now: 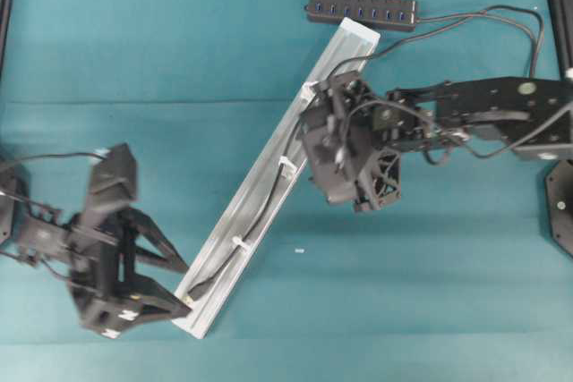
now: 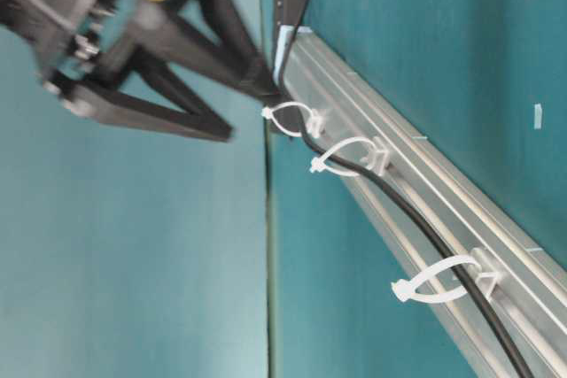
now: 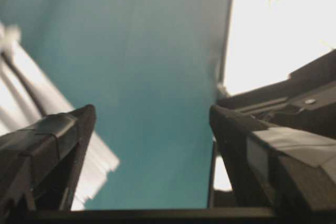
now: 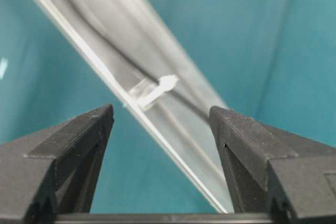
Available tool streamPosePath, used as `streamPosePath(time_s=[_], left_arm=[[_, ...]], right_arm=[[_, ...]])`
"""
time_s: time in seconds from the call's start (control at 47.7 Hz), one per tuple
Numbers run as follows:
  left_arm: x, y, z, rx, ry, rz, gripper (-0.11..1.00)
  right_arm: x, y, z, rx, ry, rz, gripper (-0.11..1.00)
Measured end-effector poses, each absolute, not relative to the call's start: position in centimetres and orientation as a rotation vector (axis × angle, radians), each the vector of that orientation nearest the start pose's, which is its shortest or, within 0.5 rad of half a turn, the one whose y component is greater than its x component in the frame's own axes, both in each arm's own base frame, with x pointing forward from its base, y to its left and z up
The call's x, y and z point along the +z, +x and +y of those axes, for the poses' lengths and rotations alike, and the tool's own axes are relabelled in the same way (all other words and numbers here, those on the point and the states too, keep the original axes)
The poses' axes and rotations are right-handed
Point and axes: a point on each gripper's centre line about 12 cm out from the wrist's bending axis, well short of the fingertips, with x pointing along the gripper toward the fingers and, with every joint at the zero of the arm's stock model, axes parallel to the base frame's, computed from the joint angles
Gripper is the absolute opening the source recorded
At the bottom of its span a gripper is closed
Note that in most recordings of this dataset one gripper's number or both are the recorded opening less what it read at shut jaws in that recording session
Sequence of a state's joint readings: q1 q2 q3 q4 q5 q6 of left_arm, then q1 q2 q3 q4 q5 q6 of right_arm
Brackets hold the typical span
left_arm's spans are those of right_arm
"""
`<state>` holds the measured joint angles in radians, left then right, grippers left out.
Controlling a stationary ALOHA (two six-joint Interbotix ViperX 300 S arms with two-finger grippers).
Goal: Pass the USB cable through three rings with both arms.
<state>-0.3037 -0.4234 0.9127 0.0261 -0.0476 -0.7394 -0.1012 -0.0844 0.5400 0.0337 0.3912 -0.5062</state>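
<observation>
The silver rail [image 1: 235, 221] lies diagonally on the teal table. The thin black USB cable [image 1: 260, 216] runs along it through all three rings [image 1: 309, 89] [image 1: 286, 165] [image 1: 240, 243]. The plug [image 1: 191, 292] rests at the rail's lower end, below and beyond the spread fingers of my left gripper [image 1: 185, 288], which is open and holds nothing [image 3: 152, 114]. My right gripper [image 1: 313, 151] hovers open above the rail near the upper rings [image 2: 254, 116]. In the right wrist view, one ring [image 4: 157, 90] and the cable [image 4: 131, 61] show beyond the open gripper [image 4: 161, 114].
A black multi-port hub [image 1: 362, 8] with blue sockets lies at the rail's upper end, its cord looping right over the right arm. A small white scrap [image 1: 299, 250] lies on the table right of the rail. Black frame posts stand at the table's side edges.
</observation>
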Motion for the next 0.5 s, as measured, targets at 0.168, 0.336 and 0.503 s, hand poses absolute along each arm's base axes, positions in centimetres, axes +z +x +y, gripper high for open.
streamPosePath(time_s=[0.168, 0.336, 0.503], left_arm=[[25.3, 28.3, -8.0, -0.171, -0.439, 0.439, 0.94], [27.1, 28.0, -6.0, -0.145, -0.348, 0.357, 0.94], [28.8, 27.0, -3.6, -0.09, -0.293, 0.271, 0.94]], right_arm=[[22.8, 37.1, -3.6, 0.094, -0.375, 0.797, 0.85], [26.2, 35.6, -3.7, 0.037, -0.325, 0.681, 0.85], [27.6, 33.6, -4.1, -0.027, -0.245, 0.59, 0.85]])
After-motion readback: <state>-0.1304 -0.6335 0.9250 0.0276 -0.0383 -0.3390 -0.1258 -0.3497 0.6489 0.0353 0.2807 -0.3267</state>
